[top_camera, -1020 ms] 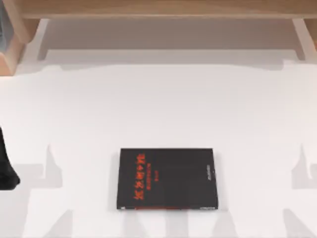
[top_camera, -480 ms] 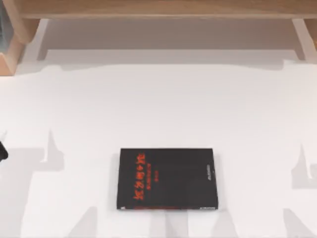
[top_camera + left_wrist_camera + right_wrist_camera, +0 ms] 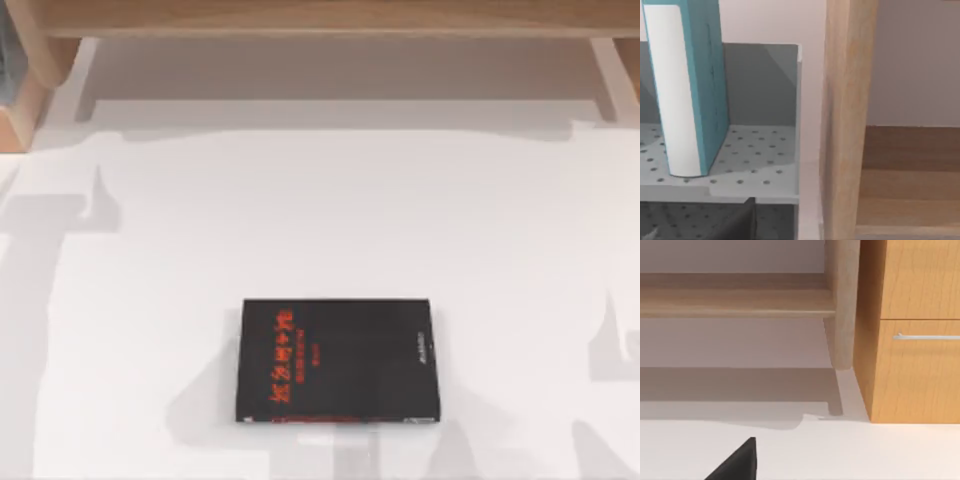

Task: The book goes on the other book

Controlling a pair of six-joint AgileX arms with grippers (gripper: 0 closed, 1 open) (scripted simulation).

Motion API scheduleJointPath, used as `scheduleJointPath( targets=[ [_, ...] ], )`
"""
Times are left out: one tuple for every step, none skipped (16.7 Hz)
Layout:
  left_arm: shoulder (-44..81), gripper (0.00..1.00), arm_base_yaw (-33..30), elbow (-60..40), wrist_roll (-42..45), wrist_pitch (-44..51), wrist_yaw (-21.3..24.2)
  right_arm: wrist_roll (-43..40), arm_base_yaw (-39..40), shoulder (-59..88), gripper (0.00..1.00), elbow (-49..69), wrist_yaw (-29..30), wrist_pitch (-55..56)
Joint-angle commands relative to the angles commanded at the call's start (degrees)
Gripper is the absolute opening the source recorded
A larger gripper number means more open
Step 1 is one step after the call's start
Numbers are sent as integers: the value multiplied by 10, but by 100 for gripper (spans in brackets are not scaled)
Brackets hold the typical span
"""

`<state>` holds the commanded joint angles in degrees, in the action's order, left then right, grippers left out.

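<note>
1. Top view: black book [image 3: 338,361] lies flat on the white counter [image 3: 320,220], near the front edge, about centre. Red characters on the cover, red strip along its front edge. Wooden shelf unit [image 3: 320,20] runs along the back of the counter. Arm shadows fall on the counter at left and right.
2. Left wrist view: teal book [image 3: 687,85] stands upright on a grey perforated shelf [image 3: 755,170], white page edges facing the camera. It sits at one end of the shelf, apart from the shelf's end wall [image 3: 799,115]. A wooden post [image 3: 845,120] stands just beside that wall. Dark shape at the frame's lower edge may be a claw part; left claw state: cannot tell.
3. Right wrist view: wooden cabinet [image 3: 912,340] with a metal drawer handle [image 3: 927,336], standing on the counter. Right claw state: cannot tell.
</note>
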<state>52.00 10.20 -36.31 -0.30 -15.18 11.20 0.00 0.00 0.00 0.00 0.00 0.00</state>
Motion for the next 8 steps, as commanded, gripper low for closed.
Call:
scheduleJointPath(
  targets=[
    [50, 100, 10, -35, 0, -15, 11, 0, 0, 0, 100, 0, 0, 0],
    [100, 100, 20, -70, -1, -29, 21, 0, 0, 0, 100, 0, 0, 0],
    [149, 100, 29, -104, -1, -44, 32, 0, 0, 0, 100, 0, 0, 0],
    [197, 100, 39, -138, -1, -58, 42, 0, 0, 0, 100, 0, 0, 0],
    [244, 100, 48, -171, -2, -72, 53, 0, 0, 0, 100, 0, 0, 0],
    [290, 100, 57, -203, -2, -85, 62, 0, 0, 0, 100, 0, 0, 0],
    [333, 100, 66, -234, -2, -99, 72, 0, 0, 0, 100, 0, 0, 0],
    [376, 100, 74, -264, -2, -111, 81, 0, 0, 0, 100, 0, 0, 0]
  ],
)
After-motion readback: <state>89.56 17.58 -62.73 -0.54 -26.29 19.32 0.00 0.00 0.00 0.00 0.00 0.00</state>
